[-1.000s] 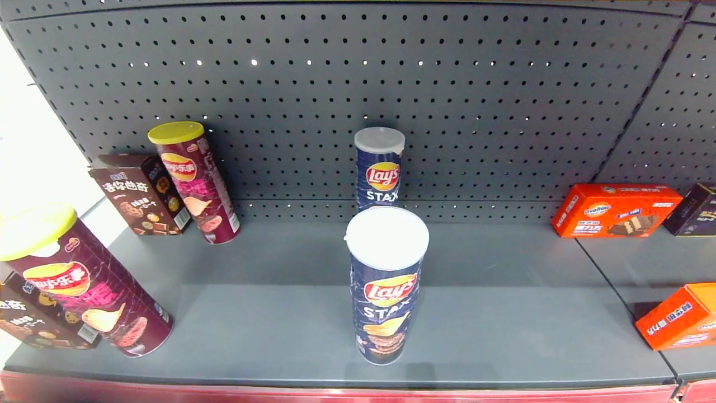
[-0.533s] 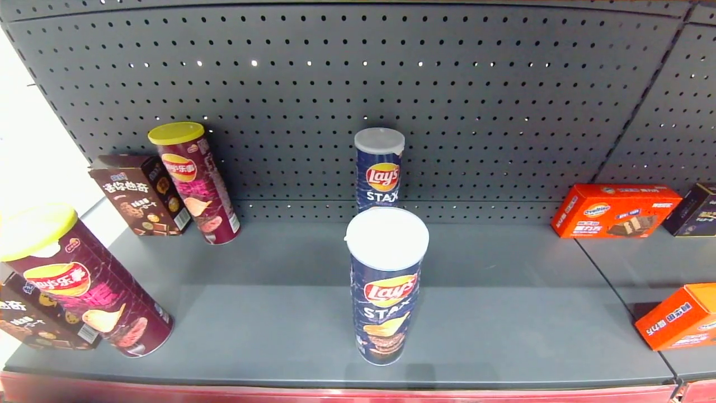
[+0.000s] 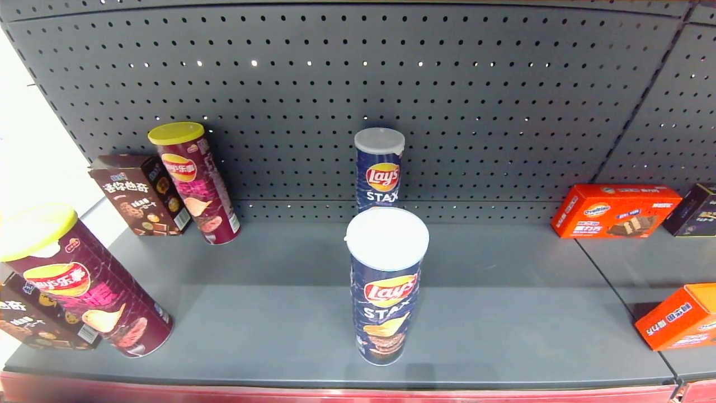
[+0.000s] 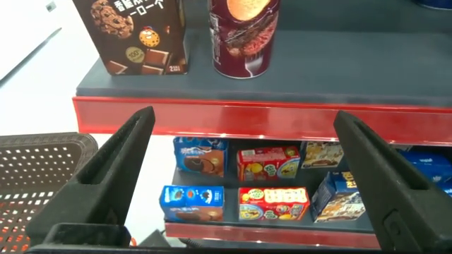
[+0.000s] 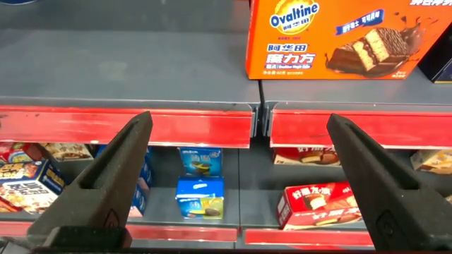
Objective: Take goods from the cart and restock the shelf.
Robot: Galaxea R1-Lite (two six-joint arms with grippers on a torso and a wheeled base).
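**Left pincer** point(image 4: 244, 120): jaws spread wide, holding nothing, facing the red front edge of the shelf point(image 3: 503, 313). **Right pincer** point(image 5: 240, 121): likewise wide apart and empty. Near the left pincer we see a dark mesh cart point(image 4: 35, 166), cropped by the frame, so its contents are hidden from us.

On the shelf in the head view we count:
- **Two blue canisters, both upright.** The front blue canister point(image 3: 386, 302) stands at centre and hides the foot of the rear blue canister point(image 3: 379, 173).
- **Two maroon canisters.** The rear maroon canister point(image 3: 196, 184) is at upper left and the front maroon canister point(image 3: 84, 291) at lower left.
- **Two brown boxes.** The rear brown box point(image 3: 140, 193) is whole, and the front brown box point(image 3: 33, 319) is cut off at the left edge.
- **Two orange boxes.** The rear orange box point(image 3: 615, 210) is whole, and the front orange box point(image 3: 679, 316) is cropped at the right.
- **One dark box** point(image 3: 702, 210), mostly out of frame.

Below the shelf are small packs point(image 4: 272, 187), too many to count with certainty.
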